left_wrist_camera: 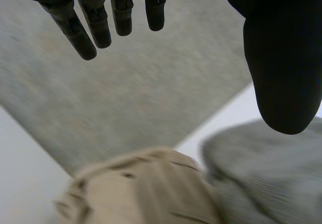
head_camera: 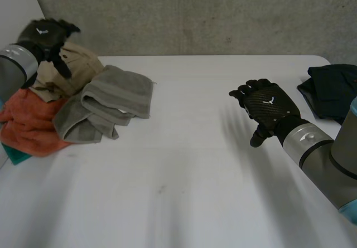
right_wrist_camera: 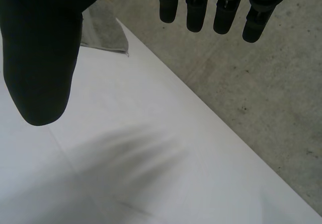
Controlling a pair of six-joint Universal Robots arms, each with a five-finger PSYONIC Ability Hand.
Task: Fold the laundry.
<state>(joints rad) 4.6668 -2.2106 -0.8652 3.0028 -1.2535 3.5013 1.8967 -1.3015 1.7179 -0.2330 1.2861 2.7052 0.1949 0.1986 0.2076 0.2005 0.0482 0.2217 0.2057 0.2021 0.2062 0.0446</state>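
Left hand [head_camera: 44, 36], fingers relaxed and empty, hovers over the laundry pile at the table's [head_camera: 184, 164] left. The pile is a crumpled beige garment [head_camera: 78, 67], a thick grey towel [head_camera: 111, 100] loosely doubled, and a soft orange cloth [head_camera: 28, 122] beneath. Right hand [head_camera: 268, 106], spread and empty, hangs above bare white tabletop. A dark garment [head_camera: 332, 89] lies at the right edge, possibly folded. The pile looks unfolded, so most of the work is still ahead.

Ribbed grey cloth towel [head_camera: 111, 103], matt table [head_camera: 184, 164]

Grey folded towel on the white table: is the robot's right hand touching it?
Apart. The head view shows bare white table between the right hand and the grey folded towel.
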